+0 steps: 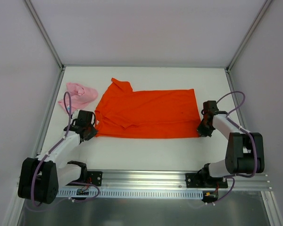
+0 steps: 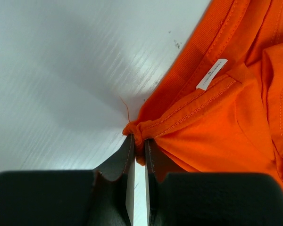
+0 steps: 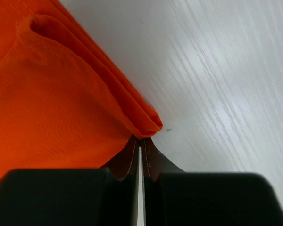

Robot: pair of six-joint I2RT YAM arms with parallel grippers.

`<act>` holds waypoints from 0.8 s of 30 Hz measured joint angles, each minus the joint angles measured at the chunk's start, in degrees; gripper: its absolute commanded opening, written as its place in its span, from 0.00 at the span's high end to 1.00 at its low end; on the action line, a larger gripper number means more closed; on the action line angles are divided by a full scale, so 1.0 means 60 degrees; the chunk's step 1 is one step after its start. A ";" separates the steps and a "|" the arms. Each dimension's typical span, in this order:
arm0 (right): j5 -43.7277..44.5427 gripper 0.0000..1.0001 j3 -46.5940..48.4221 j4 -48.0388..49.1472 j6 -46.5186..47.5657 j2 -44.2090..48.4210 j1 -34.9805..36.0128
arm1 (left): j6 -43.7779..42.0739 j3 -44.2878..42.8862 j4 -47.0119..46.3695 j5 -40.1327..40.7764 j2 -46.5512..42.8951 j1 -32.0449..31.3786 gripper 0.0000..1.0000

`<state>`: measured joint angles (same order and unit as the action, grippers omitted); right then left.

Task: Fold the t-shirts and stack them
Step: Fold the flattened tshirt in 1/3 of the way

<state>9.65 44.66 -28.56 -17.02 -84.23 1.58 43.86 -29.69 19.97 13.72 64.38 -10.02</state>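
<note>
Nearby — pink tee [image 1: 78, 95], seemingly crumpled

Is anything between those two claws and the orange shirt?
Nothing visible. The left gripper and right gripper each pinch a near corner of the orange shirt in shut jaws. The pink shirt lies off to its left.

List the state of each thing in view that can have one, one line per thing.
orange-red t-shirt: lying flat on the table, partly folded, pinched at both near corners.
pale pink t-shirt: crumpled, not folded, not held, beside the orange-red one at far left.
left end effector: shut on a bunched corner of the orange-red t-shirt.
right end effector: shut on a doubled corner of the orange-red t-shirt.
</note>
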 measured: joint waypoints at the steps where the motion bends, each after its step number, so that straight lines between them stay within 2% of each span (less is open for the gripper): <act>1: -0.0004 0.99 -0.0222 -0.0120 -0.0076 0.0255 0.0000 | 0.0022 0.0109 0.0073 -0.0015 -0.0200 0.0000 1.00; 12: 0.0015 0.99 -0.1435 -0.0761 -0.0532 0.1821 0.0018 | 0.0510 0.1395 0.1126 -0.0404 -0.2521 0.0000 1.00; 24: 0.0189 0.95 -0.1628 -0.1785 -0.1297 0.2200 0.0193 | 0.1053 0.1763 0.1883 -0.0543 -0.3577 -0.0022 1.00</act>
<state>10.79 34.89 -39.27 -24.80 -71.02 2.74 50.17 -19.11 31.27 10.46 42.92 -10.15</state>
